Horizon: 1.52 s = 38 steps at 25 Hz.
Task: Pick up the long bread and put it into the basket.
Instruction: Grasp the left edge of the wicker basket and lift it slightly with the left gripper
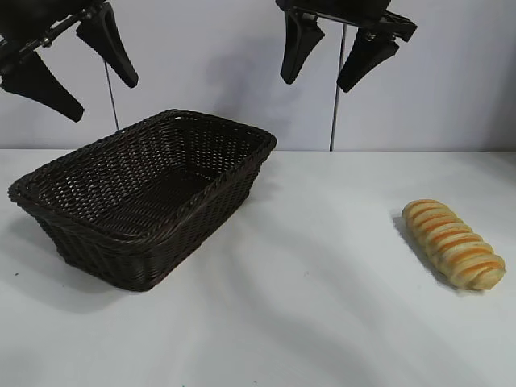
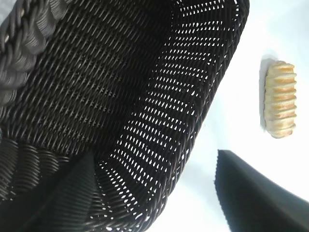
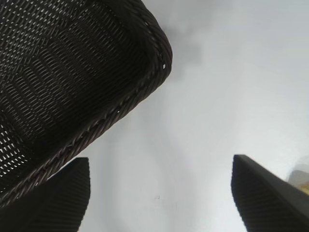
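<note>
- The table (image 1: 306, 322) is the biggest thing in view: a flat, smooth, matte white top that runs back to a plain pale wall.
- The basket (image 1: 214, 133) comes next, a large rectangular tub of dark brown, nearly black wicker with sloping sides, a tight open weave that lets light through, and a thick braided rim. It sits on the table at about 9 o'clock from the middle of the exterior view, set at a slant, with nothing inside.
- The left gripper (image 1: 81, 76) hangs in the air at about 10 o'clock, above the basket's near-left end; its two tapered black fingers are spread apart and hold nothing.
- The right gripper (image 1: 330, 68) hangs at about 12 o'clock, above the bare table past the basket's far corner; its black wedge-shaped fingers are likewise released and empty.
- The long bread (image 1: 454, 243) is the smallest: a stubby elongated loaf, golden-yellow with orange-brown crosswise ridges like a twisted roll, glossy and rounded. It lies on the table at about 3 o'clock, well apart from the basket and below and out from the right gripper, touched by neither gripper.
</note>
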Tool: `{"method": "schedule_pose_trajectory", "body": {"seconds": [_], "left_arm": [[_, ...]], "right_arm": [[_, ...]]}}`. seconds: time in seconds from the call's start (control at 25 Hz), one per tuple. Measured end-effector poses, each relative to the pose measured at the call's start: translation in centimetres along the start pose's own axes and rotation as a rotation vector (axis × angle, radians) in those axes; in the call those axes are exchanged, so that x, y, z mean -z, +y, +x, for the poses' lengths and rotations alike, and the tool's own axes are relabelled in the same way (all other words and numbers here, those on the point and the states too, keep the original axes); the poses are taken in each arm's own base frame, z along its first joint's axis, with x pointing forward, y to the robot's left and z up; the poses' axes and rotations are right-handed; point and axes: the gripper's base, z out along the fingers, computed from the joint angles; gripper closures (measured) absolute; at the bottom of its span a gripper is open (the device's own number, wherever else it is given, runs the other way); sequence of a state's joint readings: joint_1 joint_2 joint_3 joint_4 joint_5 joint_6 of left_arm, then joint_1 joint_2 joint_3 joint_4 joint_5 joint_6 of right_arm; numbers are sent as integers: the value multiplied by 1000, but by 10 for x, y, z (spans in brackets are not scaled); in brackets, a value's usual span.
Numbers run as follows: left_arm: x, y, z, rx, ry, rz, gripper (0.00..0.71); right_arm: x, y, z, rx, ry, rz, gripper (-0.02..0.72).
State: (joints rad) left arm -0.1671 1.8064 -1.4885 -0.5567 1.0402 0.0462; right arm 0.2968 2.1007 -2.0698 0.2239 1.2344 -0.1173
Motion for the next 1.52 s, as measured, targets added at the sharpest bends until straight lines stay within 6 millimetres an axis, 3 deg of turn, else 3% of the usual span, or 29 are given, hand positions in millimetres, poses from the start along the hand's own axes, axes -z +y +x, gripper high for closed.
{"method": "schedule_pose_trajectory", "body": {"seconds": [0.24,0.44,0.76,1.16,1.52], "left_arm": [[8,-2,11,-6,37,0,196],[22,-1,38,6,19,-9,196],[33,8,78,232,-59,-30,196],[7,27,74,620,-123,-54,196],[-6,44,73,698,-140,-184,196]], "right_arm": [[0,0,0,0,1,0,125],[0,0,0,0,5,0,125],[0,0,0,1,5,2,125],[0,0,0,1,5,2,125],[0,0,0,1,5,2,125]]}}
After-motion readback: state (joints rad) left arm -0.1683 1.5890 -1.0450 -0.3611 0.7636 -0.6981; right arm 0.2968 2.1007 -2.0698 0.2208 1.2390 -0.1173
